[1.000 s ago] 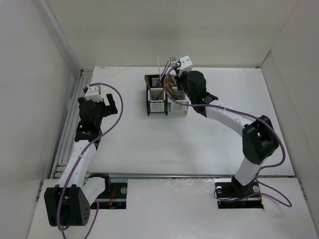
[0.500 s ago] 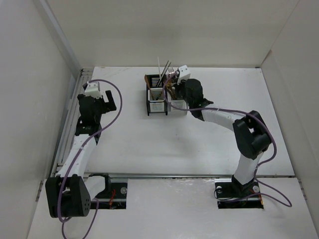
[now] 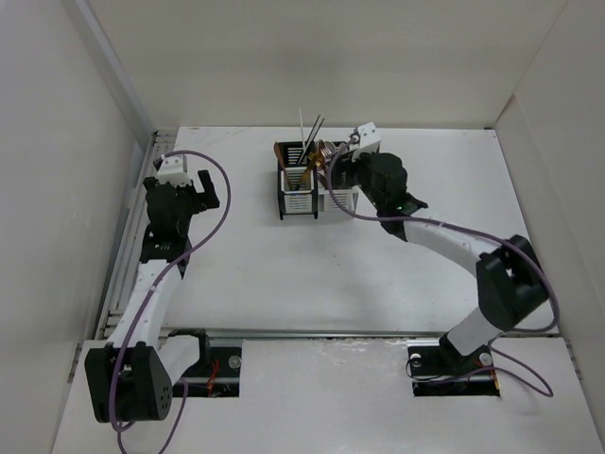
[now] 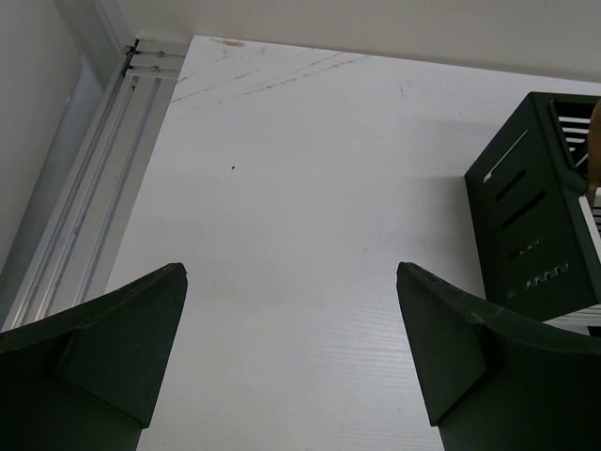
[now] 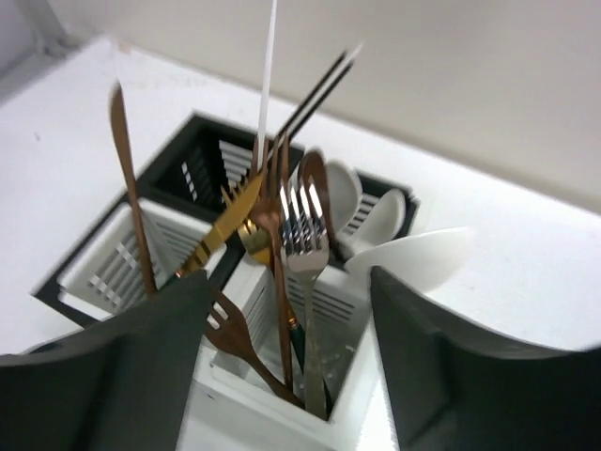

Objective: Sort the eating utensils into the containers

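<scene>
The containers stand at the back middle of the table, a black caddy (image 3: 295, 194) and a white caddy (image 3: 337, 197) joined together. Several eating utensils stick up from them. In the right wrist view a silver fork (image 5: 305, 249) stands tines up in the white caddy (image 5: 272, 399), next to copper forks (image 5: 230, 338), a gold piece (image 5: 230, 221), white soup spoons (image 5: 376, 221) and black chopsticks (image 5: 315, 94). My right gripper (image 5: 289, 282) (image 3: 335, 168) hangs open just above that caddy, one finger on each side of the fork, not touching it. My left gripper (image 4: 291, 272) (image 3: 184, 189) is open and empty over bare table, left of the black caddy (image 4: 535, 225).
An aluminium rail (image 4: 75, 216) runs along the table's left edge beside my left gripper. White walls (image 3: 331, 57) close in the back and both sides. The arm bases sit at the near edge.
My right gripper lowered the silver fork into the white caddy, then opened and let it go. It has drawn back a little to the right. The left arm barely moved.
</scene>
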Action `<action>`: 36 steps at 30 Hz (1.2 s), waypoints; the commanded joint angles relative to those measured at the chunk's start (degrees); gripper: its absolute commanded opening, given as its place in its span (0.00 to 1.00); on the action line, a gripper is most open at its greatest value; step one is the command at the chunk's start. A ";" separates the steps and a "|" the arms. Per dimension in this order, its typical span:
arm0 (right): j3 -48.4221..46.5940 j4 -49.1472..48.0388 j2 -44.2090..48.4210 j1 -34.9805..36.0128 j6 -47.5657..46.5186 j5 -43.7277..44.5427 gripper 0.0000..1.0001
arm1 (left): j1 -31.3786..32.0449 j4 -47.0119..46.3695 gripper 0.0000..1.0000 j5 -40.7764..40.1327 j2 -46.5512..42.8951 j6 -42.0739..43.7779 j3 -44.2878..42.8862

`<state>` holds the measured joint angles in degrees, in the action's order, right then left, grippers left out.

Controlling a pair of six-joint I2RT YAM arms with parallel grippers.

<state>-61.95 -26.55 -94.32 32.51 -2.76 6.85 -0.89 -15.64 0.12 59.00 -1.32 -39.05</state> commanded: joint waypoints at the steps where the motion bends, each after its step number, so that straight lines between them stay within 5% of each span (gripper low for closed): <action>1: 0.43 -0.37 8.52 -0.34 1.53 3.15 0.77 | -0.26 -2.20 0.93 1.63 -3.10 0.80 -2.09; 4: -0.35 4.55 15.91 -1.04 2.67 14.04 1.00 | -0.26 -2.20 0.93 1.64 -3.63 0.80 -2.09; 12: -6.77 40.81 23.03 -19.48 8.63 23.56 1.00 | -0.26 -1.15 0.93 1.11 -7.67 -1.05 -0.24; 15: -6.25 46.91 25.06 -27.05 10.32 23.56 1.00 | -0.26 -0.62 0.93 1.11 -9.16 -2.19 0.90; 36: 0.08 51.51 41.32 -29.88 20.51 26.63 1.00 | -0.26 2.98 0.93 0.58 -15.23 -6.15 4.95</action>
<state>-61.95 24.69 -55.07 2.61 15.55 31.57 -0.89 -12.01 0.80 45.36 -6.33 -34.61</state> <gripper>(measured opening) 0.999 0.924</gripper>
